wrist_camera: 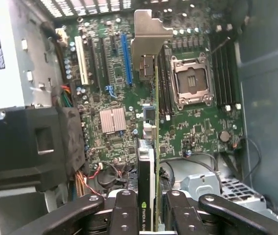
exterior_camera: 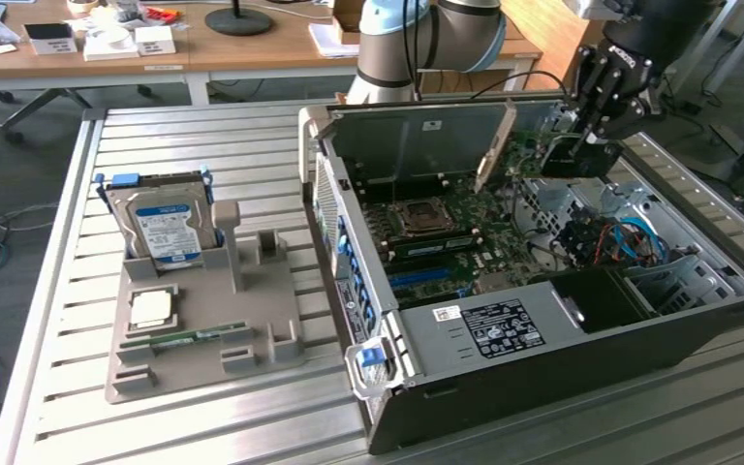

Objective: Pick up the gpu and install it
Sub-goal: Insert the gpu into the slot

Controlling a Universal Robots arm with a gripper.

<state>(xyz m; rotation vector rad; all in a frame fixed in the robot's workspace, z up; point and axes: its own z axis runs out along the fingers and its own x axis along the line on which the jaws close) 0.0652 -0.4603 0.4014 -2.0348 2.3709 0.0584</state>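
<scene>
**Exterior view, read from its left to its right.** On the slatted metal bench (exterior_camera: 49, 387) you find a grey parts holder (exterior_camera: 178, 373). It carries a hard drive (exterior_camera: 166, 231) with a blue-and-white label, standing upright in a slot. A square processor chip (exterior_camera: 152, 308) lies flat in front of the drive, and a narrow green memory stick (exterior_camera: 198, 337) lies just beside the chip.

To the holder's right the open computer case (exterior_camera: 541, 378) lies on its side. You look down on the motherboard (exterior_camera: 456, 254), its CPU socket (exterior_camera: 421, 217) and the grey power supply (exterior_camera: 508, 325) with its printed label.

Farther right, the black end effector (exterior_camera: 589, 145) hangs in the case opening, clamped on the gpu (exterior_camera: 560, 157). The card is off the bench and over the motherboard. Its long silver bracket (exterior_camera: 495, 145) is tilted, at the end toward the exterior view's left.

**Wrist view.** You see the gpu edge-on, with the black fingers (wrist_camera: 124, 215) pressed against its two faces. The bracket is at the end far from the end effector, near a blue expansion slot (wrist_camera: 127, 58). You cannot tell whether the card's connector edge has entered a slot.
</scene>
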